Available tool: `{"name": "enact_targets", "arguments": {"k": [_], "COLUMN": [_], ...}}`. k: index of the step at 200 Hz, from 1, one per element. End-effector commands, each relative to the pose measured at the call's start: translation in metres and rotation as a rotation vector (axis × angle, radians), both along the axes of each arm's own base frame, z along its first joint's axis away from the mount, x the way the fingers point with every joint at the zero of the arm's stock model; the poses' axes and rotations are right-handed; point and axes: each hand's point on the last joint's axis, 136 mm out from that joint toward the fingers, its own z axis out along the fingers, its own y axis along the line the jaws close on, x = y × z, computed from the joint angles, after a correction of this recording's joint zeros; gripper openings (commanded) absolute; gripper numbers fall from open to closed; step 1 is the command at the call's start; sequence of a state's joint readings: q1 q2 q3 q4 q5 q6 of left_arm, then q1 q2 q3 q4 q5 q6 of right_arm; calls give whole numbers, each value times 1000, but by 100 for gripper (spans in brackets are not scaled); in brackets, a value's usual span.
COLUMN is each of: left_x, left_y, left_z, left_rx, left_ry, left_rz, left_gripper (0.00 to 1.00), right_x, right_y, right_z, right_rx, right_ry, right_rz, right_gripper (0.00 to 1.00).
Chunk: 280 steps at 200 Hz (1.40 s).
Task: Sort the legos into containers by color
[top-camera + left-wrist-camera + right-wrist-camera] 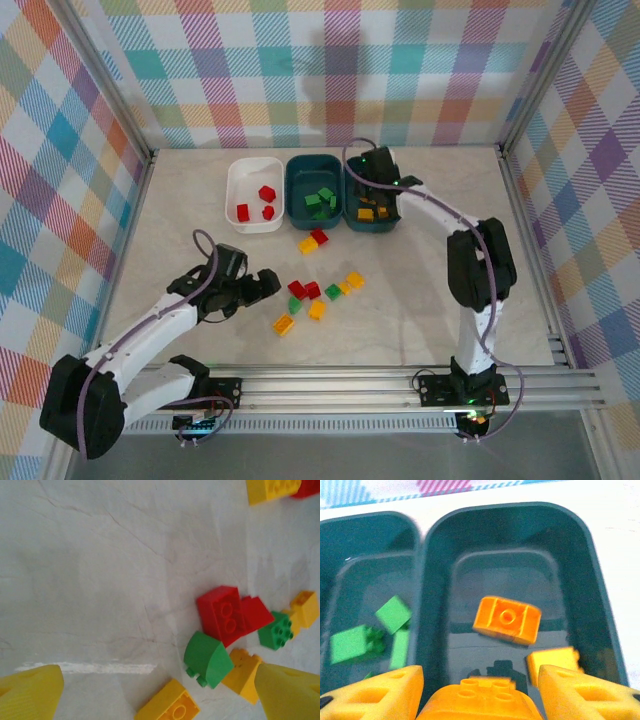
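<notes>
Three containers sit side by side on the pale tabletop (420, 290): a white tub (236, 185) with red legos (266, 194), a middle teal tub (293, 195) with green legos (320, 201), and a right teal tub (585, 590) with orange legos (506, 620). Above this last tub, the right tool (480, 682) grips an orange brick (477, 705). The left tool (159, 670), spread wide and empty, hovers over loose legos (225, 615).

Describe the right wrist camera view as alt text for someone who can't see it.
The right claw grips an orange studded brick between its yellow fingers, over a dark teal tub holding three loose orange bricks. The neighbouring teal tub to the left in this view holds green bricks.
</notes>
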<state>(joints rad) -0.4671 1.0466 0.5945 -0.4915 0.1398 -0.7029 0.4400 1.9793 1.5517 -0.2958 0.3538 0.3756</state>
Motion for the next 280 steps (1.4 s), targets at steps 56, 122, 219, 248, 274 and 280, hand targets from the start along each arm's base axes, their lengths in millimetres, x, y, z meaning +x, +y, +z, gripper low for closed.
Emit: {"name": "enact_targets", "arguments": {"k": [56, 122, 219, 248, 274, 280], "left_x": [-6, -6, 8, 0, 0, 0], "left_y": [-38, -76, -77, -80, -88, -90], "left_z": [3, -28, -37, -44, -55, -57], "left_rx": [127, 48, 417, 473, 482, 478], "left_ry": [3, 152, 114, 108, 124, 128], "left_rz": [-162, 47, -142, -192, -231, -234], "left_gripper": [96, 74, 61, 61, 56, 51], "right_x": [-8, -118, -177, -180, -179, -179], "right_y": [-7, -1, -31, -28, -26, -26], "right_z": [33, 24, -7, -15, -15, -16], "right_rx": [19, 108, 161, 184, 193, 196], "right_ry": [-8, -15, -19, 0, 1, 2], "right_rz": [38, 113, 96, 99, 98, 100], "right_gripper": [81, 79, 77, 77, 77, 77]}}
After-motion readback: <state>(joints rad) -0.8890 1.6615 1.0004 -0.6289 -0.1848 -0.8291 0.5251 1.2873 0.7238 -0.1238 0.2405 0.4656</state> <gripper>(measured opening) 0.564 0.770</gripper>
